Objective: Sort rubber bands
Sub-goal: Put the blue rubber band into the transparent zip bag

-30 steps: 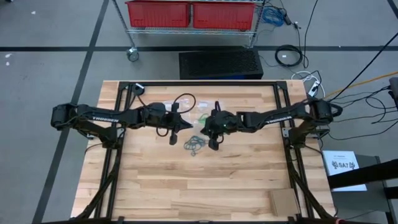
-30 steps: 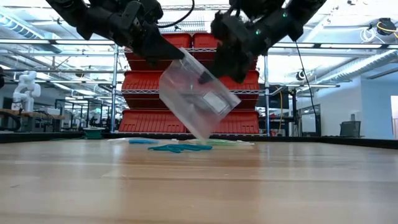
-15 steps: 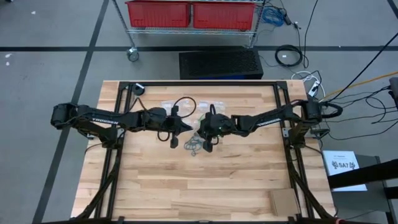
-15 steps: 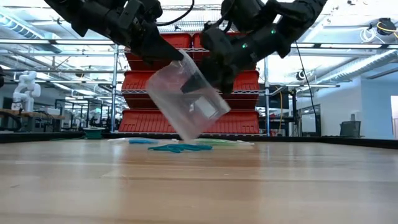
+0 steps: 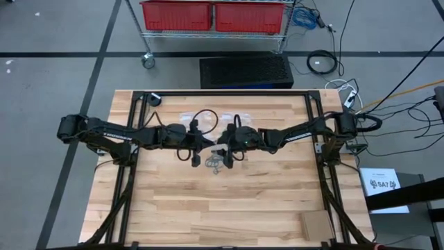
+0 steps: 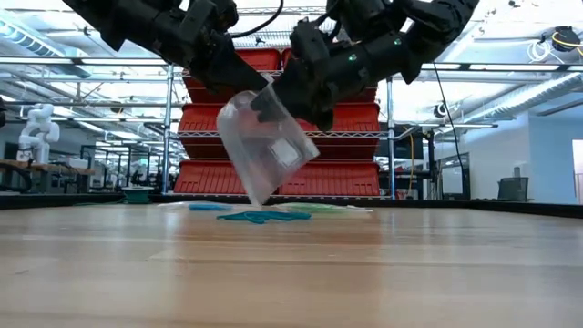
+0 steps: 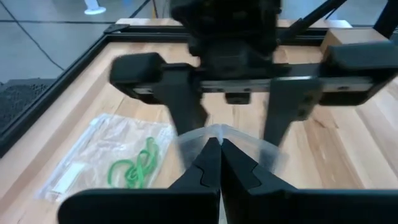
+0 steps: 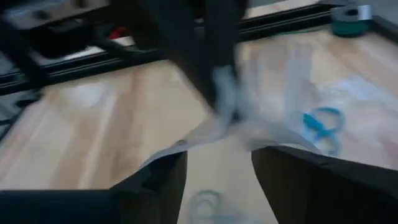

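A clear plastic bag [image 6: 266, 146] hangs above the middle of the table, with my left gripper [image 7: 219, 157] shut on its upper edge. My right gripper [image 8: 219, 177] faces the left one, open, its fingers [image 7: 186, 111] standing on either side of the bag's top. Below the bag, a loose heap of blue-grey rubber bands [image 5: 216, 164] lies on the wood and shows teal in the low view [image 6: 260, 217]. My left gripper pinches the bag's upper edge [image 7: 217, 132] between its two fingertips, coming from the table's left and slanting slightly down. The bag hangs tilted below the fingers, clear of the table. My right gripper stands at the bag's top edge [image 8: 231, 129]; whether it touches, I cannot tell.
Two more clear bags lie flat on the far half of the table, one with green bands [image 7: 132, 167], one with a blue band [image 8: 323, 121]. A black frame rail [image 5: 208, 93] runs round the table. A cardboard piece [image 5: 316, 223] sits at the near right corner.
My right gripper has moved toward the table's left, up to the left gripper, tipped downward and opened. The hanging bag has swung a little toward the left, and its lower end has stayed at about the same height.
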`<state>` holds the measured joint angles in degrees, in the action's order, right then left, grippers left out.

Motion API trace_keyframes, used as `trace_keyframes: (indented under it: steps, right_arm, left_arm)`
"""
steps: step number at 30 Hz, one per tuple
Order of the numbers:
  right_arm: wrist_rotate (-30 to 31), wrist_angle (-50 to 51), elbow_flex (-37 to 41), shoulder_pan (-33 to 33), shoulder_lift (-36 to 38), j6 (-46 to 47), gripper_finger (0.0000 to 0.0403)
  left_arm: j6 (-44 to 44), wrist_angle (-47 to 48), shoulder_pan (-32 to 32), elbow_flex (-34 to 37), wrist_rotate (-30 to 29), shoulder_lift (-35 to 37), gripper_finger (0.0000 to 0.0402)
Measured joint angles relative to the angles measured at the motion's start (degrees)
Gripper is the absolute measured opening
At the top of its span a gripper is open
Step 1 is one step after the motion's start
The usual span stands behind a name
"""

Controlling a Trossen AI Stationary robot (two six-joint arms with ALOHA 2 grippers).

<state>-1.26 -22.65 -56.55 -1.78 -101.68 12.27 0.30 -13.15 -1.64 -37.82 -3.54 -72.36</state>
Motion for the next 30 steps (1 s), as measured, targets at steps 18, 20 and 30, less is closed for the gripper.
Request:
trace_keyframes:
  steps: [18,20,30]
  right_arm:
    - [8.94,-7.24,-0.09,1.20,-3.39,-2.82,0.0001]
    - [9.07,-8.94,-0.07,1.16,-3.96,-2.86,0.0001]
    - [15.04,-7.76,-0.07,0.58,-3.83,-4.35,0.0038]
  left_arm:
    - [-1.55,-5.78,2.18,0.00,-2.90,-0.26,0.0000]
    - [-1.55,-6.10,2.69,0.00,-4.27,-0.26,0.0000]
    - [-1.54,-6.41,5.34,0.19,-8.78,-0.26,0.0000]
